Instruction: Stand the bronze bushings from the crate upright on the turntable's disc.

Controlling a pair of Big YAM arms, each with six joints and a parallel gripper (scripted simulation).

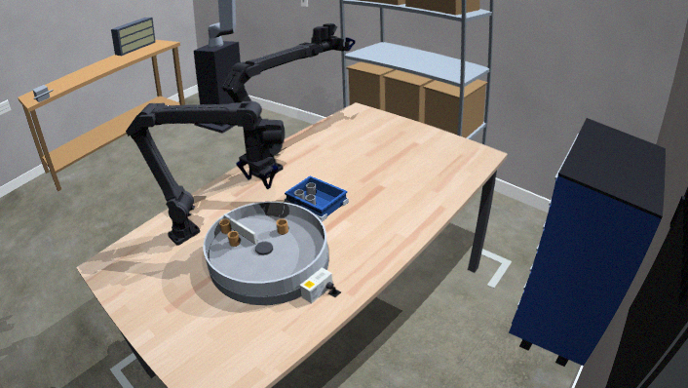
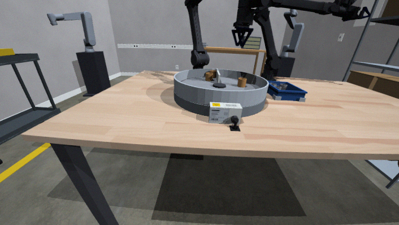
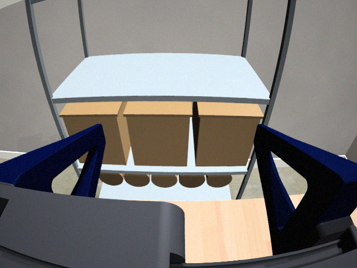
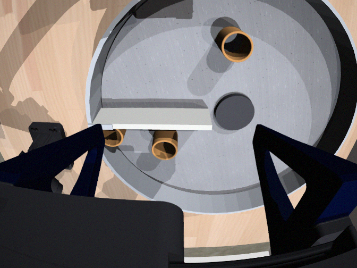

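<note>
Altogether, three bronze bushings [image 1: 282, 226] [image 2: 242, 82] [image 4: 236, 45], three steel bushings [image 1: 311, 188] [image 2: 283, 86], one crate [image 1: 332, 203] [image 2: 291, 95]

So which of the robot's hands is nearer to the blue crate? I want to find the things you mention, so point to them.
The right hand [image 1: 258, 182] [image 2: 239, 45] [image 4: 178, 132]. It hangs above the table area near the blue crate [image 1: 336, 202] [image 2: 291, 95], while the left hand [image 1: 350, 44] [image 2: 367, 12] [image 3: 179, 132] is raised well away, pointing toward the shelf unit [image 1: 414, 60] [image 2: 361, 39] [image 3: 161, 77].
</note>
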